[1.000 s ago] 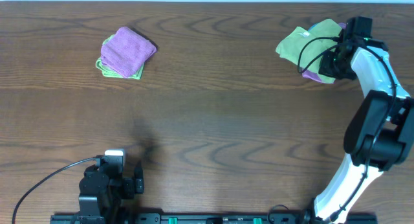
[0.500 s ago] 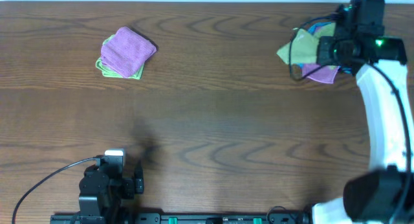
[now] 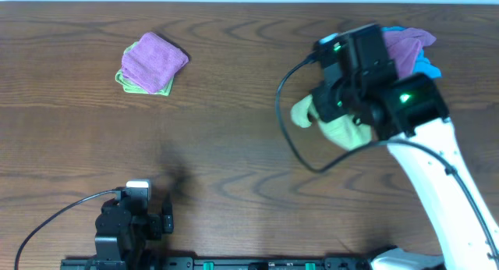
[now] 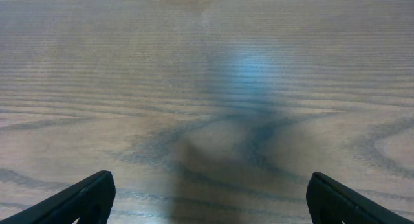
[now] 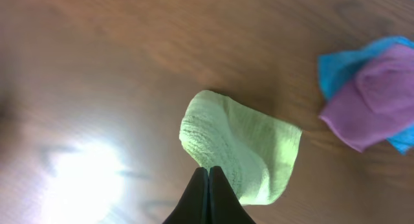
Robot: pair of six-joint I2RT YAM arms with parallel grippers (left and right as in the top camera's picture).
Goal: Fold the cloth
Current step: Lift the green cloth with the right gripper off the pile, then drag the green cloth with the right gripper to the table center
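Observation:
The lime-green cloth hangs bunched from my right gripper over the table right of centre, partly hidden by the arm in the overhead view. In the right wrist view the cloth droops from my shut right gripper, which pinches its near edge. Its white tag is not visible. My left gripper is open and empty, low over bare wood at the front left; it also shows in the overhead view.
A purple cloth lies on a blue cloth at the back right, also in the right wrist view. A folded purple cloth sits on a thin green folded edge at the back left.
My right arm has swung from the back-right pile toward the table's middle, carrying the lime-green cloth off the purple and blue cloths. The left arm has not moved.

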